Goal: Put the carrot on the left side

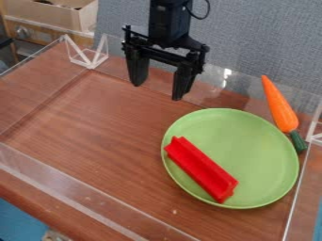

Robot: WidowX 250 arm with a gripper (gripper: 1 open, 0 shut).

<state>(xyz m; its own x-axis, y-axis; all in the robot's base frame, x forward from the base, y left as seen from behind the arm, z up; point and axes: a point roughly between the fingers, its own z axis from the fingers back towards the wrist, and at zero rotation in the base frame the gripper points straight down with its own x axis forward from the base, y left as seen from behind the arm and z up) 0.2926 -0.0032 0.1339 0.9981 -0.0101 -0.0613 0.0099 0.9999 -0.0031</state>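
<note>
One carrot point(280, 104) beside plate point(258, 132); gripper point(161, 83) open

Single black arm enters from top centre, wrist vertical, upper part cut off by frame edge. Gripper point(161, 77) points straight down. Jaws spread wide, nothing between them. Long dark fingers point(136, 66) hang apart; one on right of gap sits lower in frame. Fingertips look clear of the surface below them.
</note>
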